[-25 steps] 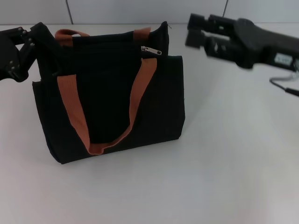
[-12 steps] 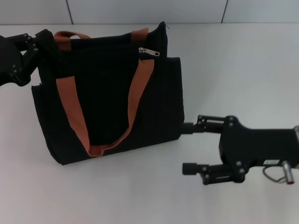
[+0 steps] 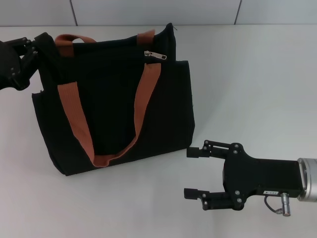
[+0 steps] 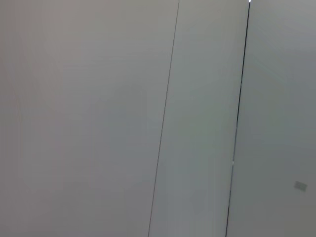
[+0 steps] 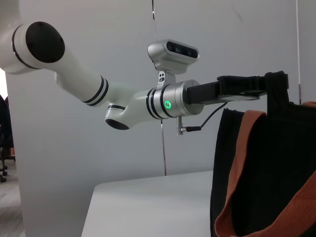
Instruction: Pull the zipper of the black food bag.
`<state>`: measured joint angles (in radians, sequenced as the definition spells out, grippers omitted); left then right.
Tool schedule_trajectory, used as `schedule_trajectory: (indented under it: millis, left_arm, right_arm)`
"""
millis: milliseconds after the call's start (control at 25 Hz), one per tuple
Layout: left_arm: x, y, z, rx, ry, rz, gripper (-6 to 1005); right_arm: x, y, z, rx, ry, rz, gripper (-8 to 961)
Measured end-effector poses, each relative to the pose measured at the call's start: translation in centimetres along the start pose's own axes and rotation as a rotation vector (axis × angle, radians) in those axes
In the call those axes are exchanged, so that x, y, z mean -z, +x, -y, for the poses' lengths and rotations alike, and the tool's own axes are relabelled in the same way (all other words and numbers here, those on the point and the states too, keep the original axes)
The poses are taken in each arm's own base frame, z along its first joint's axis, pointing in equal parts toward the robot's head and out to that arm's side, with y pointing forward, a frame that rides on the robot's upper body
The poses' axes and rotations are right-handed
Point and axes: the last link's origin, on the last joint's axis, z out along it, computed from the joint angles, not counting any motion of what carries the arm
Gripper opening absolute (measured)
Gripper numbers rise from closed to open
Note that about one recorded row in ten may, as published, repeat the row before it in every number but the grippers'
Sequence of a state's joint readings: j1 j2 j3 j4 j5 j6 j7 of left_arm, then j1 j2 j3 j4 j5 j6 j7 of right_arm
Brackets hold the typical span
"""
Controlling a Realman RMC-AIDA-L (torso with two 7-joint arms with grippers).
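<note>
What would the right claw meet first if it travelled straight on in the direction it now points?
Probably the lower right corner of the black food bag. The open right claw points toward it across bare table, though height is hard to judge.

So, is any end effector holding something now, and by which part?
The left end effector grips the black food bag by a black strap at its left end; the right end effector is open, empty.
</note>
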<state>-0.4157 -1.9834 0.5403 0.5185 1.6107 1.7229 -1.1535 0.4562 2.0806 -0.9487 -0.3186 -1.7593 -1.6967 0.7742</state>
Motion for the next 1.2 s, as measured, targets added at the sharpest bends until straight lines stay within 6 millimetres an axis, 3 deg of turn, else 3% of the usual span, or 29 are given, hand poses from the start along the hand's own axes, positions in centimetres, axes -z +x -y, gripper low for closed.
schedule_trajectory:
  millis: [720,920,1000,1200]
  left_arm:
    - [0.6,-0.2,0.0,0.081,0.014,0.013,80]
    - [1.0,0.1,0.3,0.086,-0.005,0.058,257]
    - [2.6,1.9,1.2,0.114,-0.042,0.194,341]
    - [4.0,3.7,1.5,0.122,-0.081,0.313,594]
  right_arm:
    - [-0.1,0.2,0.3,0.002,0.015,-0.012,786]
    - [-0.2,0.2,0.4,0.005,0.018,-0.019,787]
    - [-0.2,0.2,0.5,0.006,0.019,-0.021,787]
    - [-0.2,0.2,0.5,0.009,0.019,-0.022,787]
